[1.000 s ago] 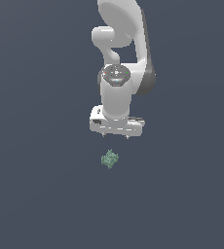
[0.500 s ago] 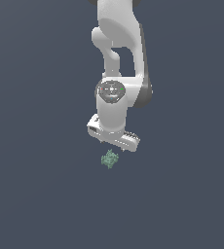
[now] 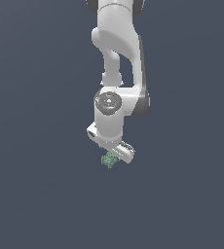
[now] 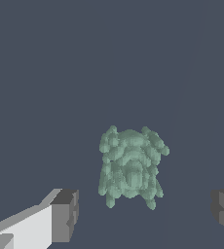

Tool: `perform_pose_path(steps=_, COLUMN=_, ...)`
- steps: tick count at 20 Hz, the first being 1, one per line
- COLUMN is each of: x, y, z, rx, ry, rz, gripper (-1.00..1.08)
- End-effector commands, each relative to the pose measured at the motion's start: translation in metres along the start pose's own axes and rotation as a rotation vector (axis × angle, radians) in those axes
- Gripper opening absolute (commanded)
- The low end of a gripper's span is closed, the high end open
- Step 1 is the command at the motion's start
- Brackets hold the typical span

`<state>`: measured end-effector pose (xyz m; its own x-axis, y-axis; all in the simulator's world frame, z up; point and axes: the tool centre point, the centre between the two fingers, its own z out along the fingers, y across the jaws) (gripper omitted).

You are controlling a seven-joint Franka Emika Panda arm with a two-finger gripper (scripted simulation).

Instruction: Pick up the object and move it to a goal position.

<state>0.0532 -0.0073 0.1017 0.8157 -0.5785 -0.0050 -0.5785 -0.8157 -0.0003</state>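
A: Gripper (image 4: 142, 209) spread wide, holding nothing. The fingertips (image 4: 65, 215) stand either side of the object (image 4: 131, 164), neither touching it. The object lies on the plain dark floor (image 4: 46, 73), directly under the hand.

B: In the exterior view the object (image 3: 108, 160) peeks out just below the gripper (image 3: 115, 151). Risks?

A: The object sits off-centre, nearer one finger than the other, I judge. On closing, that finger could reach it first and shove or spin it rather than pinch it.

B: And the shape?

A: Pale green, mottled, knobbly all over, ragged outline with little lobes. No flat faces; pads may catch on bumps and slip. Fingers are smooth white with dark grey blocky tips.
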Motion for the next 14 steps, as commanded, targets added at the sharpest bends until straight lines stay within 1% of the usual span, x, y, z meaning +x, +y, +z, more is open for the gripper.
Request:
perform_pose_path(steps=1, x=0.003, y=-0.001, z=0.003, rx=0.0, ry=0.003, rz=0.031, gripper=1.0)
perform_pose_path(steps=5, x=0.006, y=-0.001, z=0.006, rx=0.0, ry=0.005, rz=0.055, gripper=1.0)
perform_pose_path(steps=10, x=0.005, y=-0.001, z=0.008, rx=0.0, ry=0.004, rz=0.053, gripper=1.0)
perform_pose_path(steps=14, x=0.005, y=0.0, z=0.02, rx=0.0, ry=0.004, rz=0.054, gripper=1.0)
